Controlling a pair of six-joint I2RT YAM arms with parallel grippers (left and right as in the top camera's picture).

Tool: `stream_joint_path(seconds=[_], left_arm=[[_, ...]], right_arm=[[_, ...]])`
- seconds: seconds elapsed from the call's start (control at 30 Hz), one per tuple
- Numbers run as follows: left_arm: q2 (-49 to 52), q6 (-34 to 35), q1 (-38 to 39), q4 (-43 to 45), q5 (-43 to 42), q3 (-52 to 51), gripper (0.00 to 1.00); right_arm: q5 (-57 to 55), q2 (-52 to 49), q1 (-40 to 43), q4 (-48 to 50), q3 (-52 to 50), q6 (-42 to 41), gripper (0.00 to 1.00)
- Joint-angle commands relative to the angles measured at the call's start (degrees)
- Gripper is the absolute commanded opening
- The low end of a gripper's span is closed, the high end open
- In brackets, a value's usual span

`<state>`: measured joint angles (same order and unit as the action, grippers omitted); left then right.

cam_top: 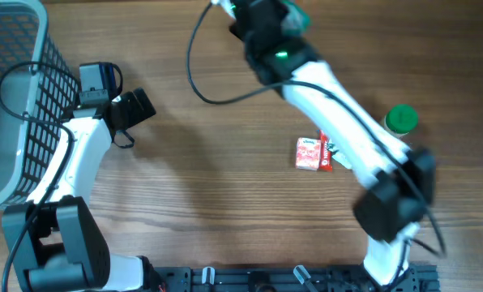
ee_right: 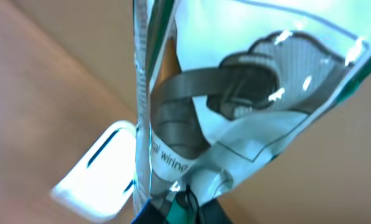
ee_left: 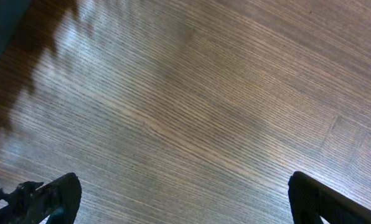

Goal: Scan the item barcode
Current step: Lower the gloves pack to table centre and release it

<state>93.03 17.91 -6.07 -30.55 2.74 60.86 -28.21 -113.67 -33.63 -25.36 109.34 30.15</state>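
Packet (ee_right: pixel 248 124) of clear plastic with a green edge hangs clamped in the jaws of the right gripper (cam_top: pixel 278 15), which are clenched on its lower end. In the right wrist view it fills most of the frame, close to the lens. It stands roughly upright and a grey printed drawing shows through its glossy face. A strip of small lettering runs along its left side, of which only "wiring" is legible. From overhead only a green corner of the packet (cam_top: pixel 297 18) shows, at the far edge of the surface (cam_top: pixel 209 186), raised above the wood. Behind the packet in the wrist view is a white rectangular shape (ee_right: pixel 95 171), too blurred to identify.

The right arm reaches diagonally from the near right edge to the far middle, and a black cable (cam_top: pixel 193 65) loops down from its wrist. Under this arm lies a small pink and white box (cam_top: pixel 308 152). A red item (cam_top: pixel 326 154) is just beside it and partly hidden. A green cap (cam_top: pixel 401 120) sits further right, well apart from the box.

The left gripper (cam_top: pixel 140 107) hovers on the left side near a grey mesh basket (cam_top: pixel 14 49). Its jaws are released and spread wide, with nothing between them. The left wrist view shows only bare wood grain between the two dark fingertips (ee_left: pixel 48 196).
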Motion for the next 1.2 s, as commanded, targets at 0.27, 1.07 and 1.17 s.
stream_joint_path(seconds=[0.27, 1.07, 1.17], left_arm=[[-0.35, 0.37, -0.11, 0.13, 0.52, 0.55, 1.00], [-0.35, 0.37, -0.11, 0.13, 0.52, 0.55, 1.00], [-0.35, 0.37, -0.11, 0.13, 0.52, 0.55, 1.00]], right_arm=[[41.27, 2.80, 1.68, -38.51, -4.90, -32.85, 0.05], [39.85, 3.26, 1.84, -28.13, -15.08, -36.28, 1.00], [39.82, 3.26, 1.84, -23.91, -15.08, -36.26, 1.00]])
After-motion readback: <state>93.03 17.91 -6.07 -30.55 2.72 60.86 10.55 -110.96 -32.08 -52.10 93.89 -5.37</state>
